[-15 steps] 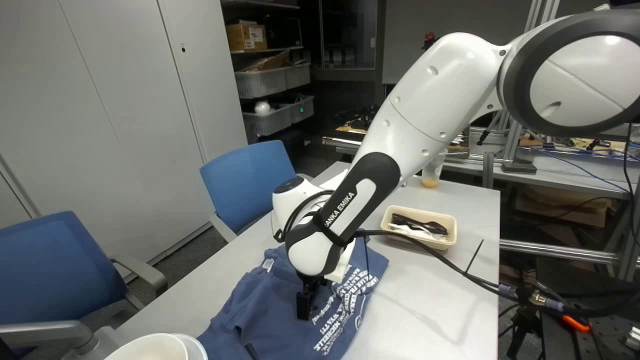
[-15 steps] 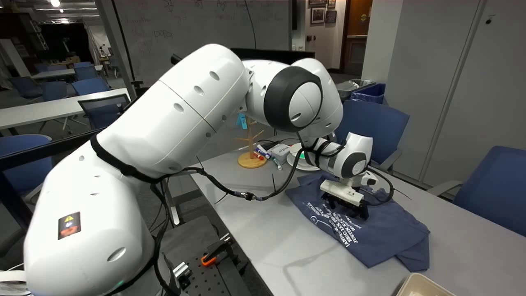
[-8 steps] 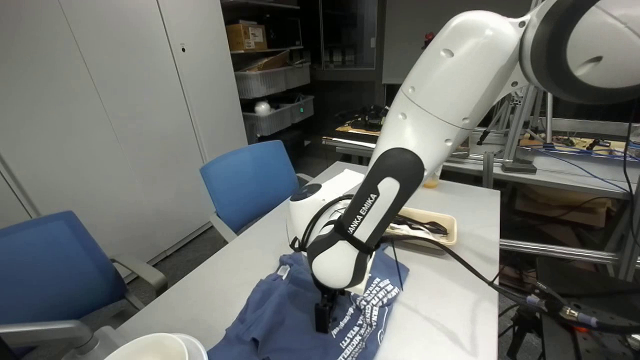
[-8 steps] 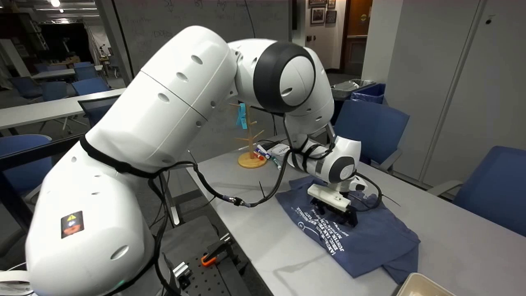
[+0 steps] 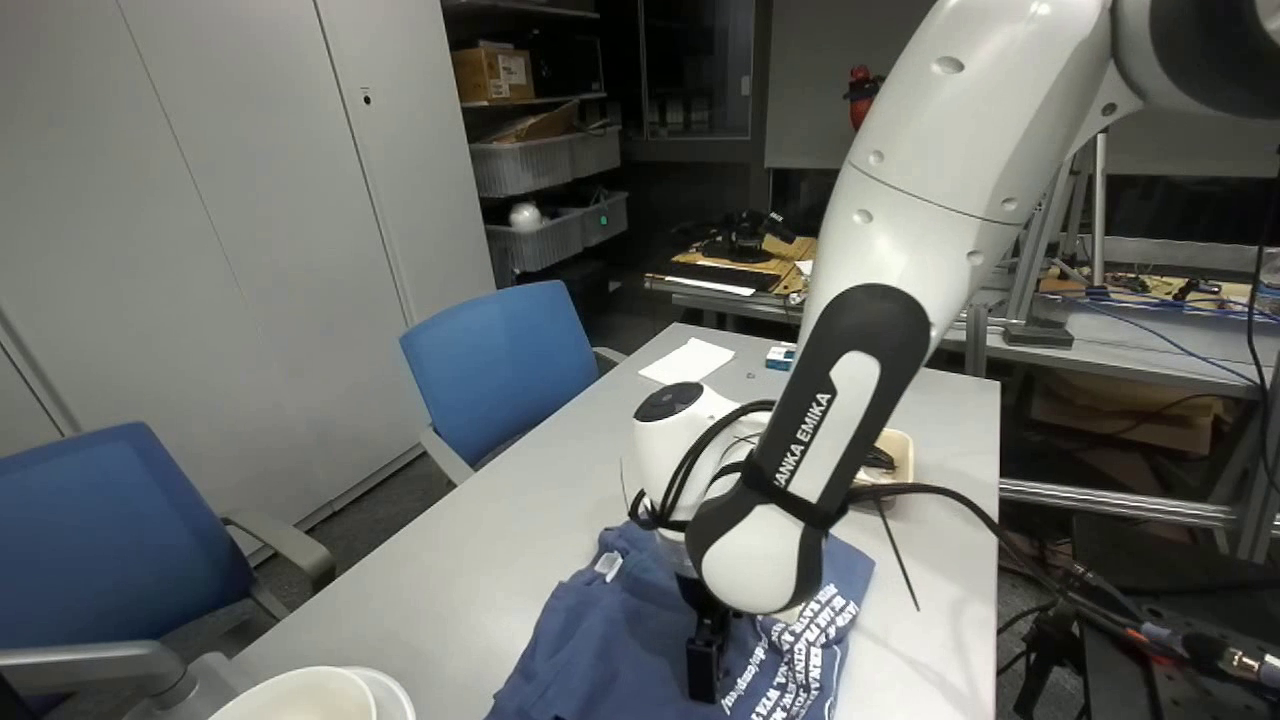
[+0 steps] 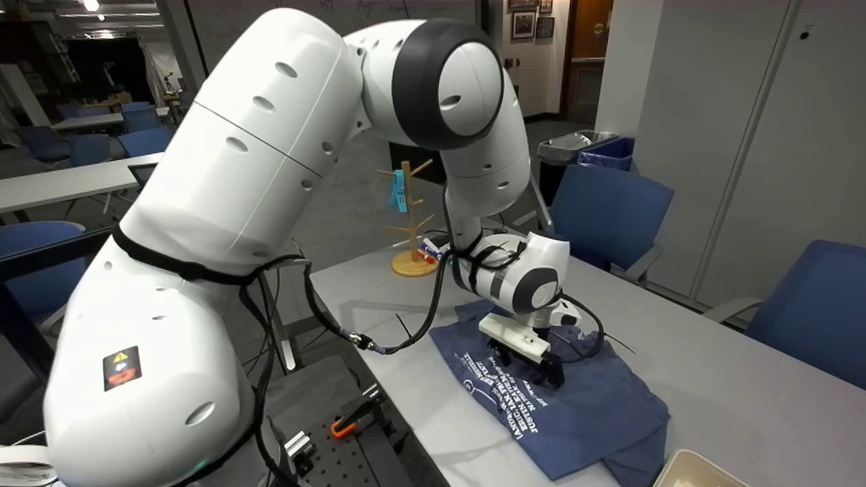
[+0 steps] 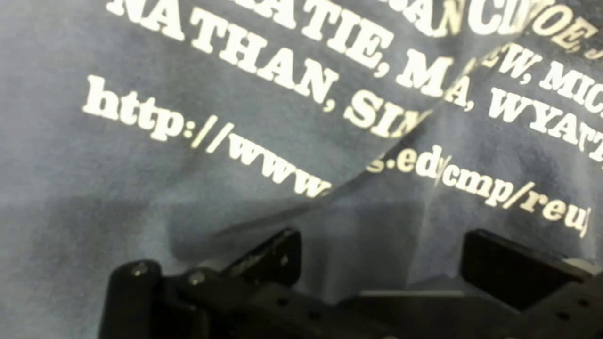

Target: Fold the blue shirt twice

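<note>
Blue shirt (image 6: 588,426) rumpled, crease seemingly swallowing white letters (image 7: 278,68); end effector (image 7: 381,256) spread wide.

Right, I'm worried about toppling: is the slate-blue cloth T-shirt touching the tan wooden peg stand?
Apart: an exterior view shows grey tabletop between the shirt and the stand's base.

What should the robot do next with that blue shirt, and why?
Probably close its gripper gently on the blue shirt: the jaws stand open close to it, with no cloth pinched, and a crease nearby may offer a hold.
</note>
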Controlling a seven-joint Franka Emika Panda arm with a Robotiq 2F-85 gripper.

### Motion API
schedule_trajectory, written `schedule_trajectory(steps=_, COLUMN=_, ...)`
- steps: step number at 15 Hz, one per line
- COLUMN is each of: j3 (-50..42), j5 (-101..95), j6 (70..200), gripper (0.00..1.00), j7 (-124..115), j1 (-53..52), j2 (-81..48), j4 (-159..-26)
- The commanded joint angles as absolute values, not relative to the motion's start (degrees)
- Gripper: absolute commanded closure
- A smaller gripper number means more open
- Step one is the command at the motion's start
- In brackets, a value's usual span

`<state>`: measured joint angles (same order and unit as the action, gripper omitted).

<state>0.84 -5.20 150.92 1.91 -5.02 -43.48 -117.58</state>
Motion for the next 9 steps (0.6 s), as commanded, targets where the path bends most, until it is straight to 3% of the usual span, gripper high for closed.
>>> schedule_trajectory(steps=1, j3=0.5, j5=-6.1, j6=155.3, gripper=0.0, j7=0.2, j1=-6.7, j2=-35.5, j4=-126.8)
schedule_trajectory(steps=9, j3=-0.2, j5=-9.6, j6=155.5, gripper=0.0, j7=0.9, j1=-8.1, j2=-19.5, j4=-134.8)
